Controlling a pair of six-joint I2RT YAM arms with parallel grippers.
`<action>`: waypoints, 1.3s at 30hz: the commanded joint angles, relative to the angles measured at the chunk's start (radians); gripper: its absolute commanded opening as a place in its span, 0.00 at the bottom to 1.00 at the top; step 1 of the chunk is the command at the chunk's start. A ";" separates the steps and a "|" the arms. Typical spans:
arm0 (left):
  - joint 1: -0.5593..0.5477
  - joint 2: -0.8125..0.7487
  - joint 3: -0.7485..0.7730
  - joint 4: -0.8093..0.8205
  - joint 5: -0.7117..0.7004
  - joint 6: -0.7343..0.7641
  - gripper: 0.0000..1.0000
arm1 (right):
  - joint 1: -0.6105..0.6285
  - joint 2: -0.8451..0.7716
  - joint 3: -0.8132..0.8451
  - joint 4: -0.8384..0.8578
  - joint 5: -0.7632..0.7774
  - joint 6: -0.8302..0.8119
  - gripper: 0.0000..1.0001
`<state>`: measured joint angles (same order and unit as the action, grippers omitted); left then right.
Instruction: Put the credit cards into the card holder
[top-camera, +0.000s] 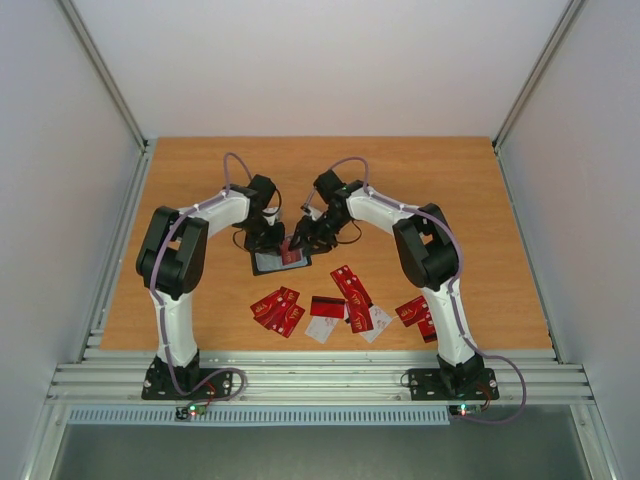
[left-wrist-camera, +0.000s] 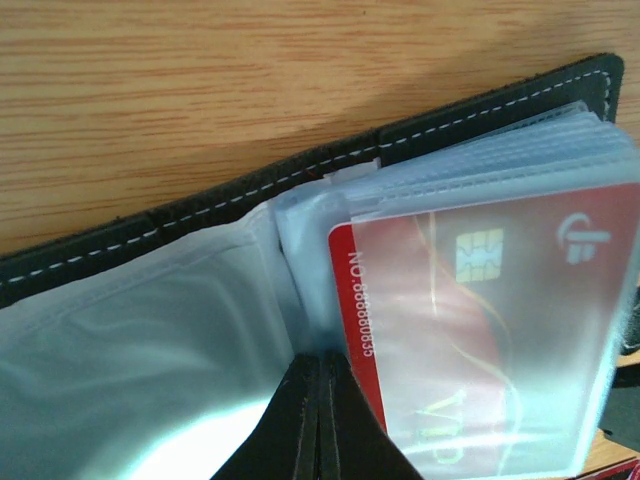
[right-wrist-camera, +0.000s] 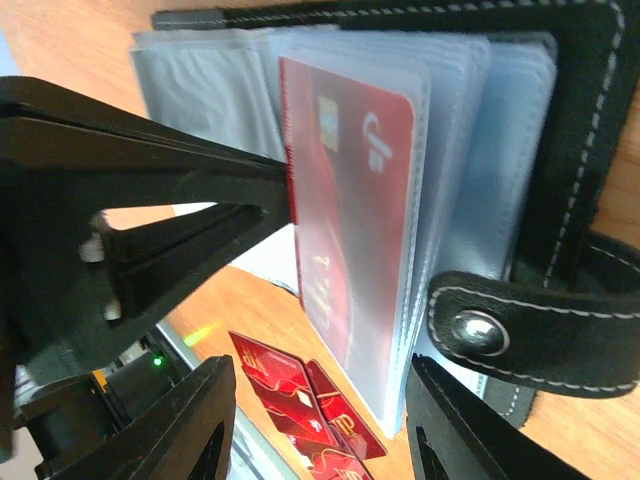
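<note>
The black card holder (top-camera: 268, 264) lies open on the table between both arms, its clear sleeves fanned out. A red credit card (left-wrist-camera: 480, 330) with a chip sits inside one clear sleeve (right-wrist-camera: 350, 200). My left gripper (left-wrist-camera: 320, 365) is shut, its tips pressed onto the sleeves at the holder's fold (top-camera: 268, 238). My right gripper (right-wrist-camera: 318, 400) stands open, one jaw on each side of the sleeve stack's end, close to the snap tab (right-wrist-camera: 520, 330). Several loose red credit cards (top-camera: 277, 310) and a few white ones (top-camera: 322, 330) lie nearer the arm bases.
More red cards (top-camera: 415, 315) lie in the middle (top-camera: 350, 290) and by the right arm. The holder's stitched black cover (left-wrist-camera: 300, 175) rests on the wooden table (top-camera: 450, 200). Grey walls enclose the table on three sides.
</note>
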<state>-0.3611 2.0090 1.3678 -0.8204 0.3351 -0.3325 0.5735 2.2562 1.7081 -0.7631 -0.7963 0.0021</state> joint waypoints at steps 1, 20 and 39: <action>-0.016 0.034 0.018 0.010 -0.006 -0.010 0.00 | 0.013 0.002 0.062 -0.033 -0.009 -0.032 0.48; -0.039 0.063 0.070 0.049 0.089 -0.055 0.00 | 0.014 0.019 0.083 -0.084 0.016 -0.066 0.47; -0.031 0.011 0.076 0.088 0.206 -0.205 0.01 | -0.025 0.012 0.141 -0.176 0.098 -0.087 0.46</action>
<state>-0.3943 2.0651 1.4384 -0.7628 0.5098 -0.4961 0.5510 2.2704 1.7966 -0.9028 -0.7136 -0.0666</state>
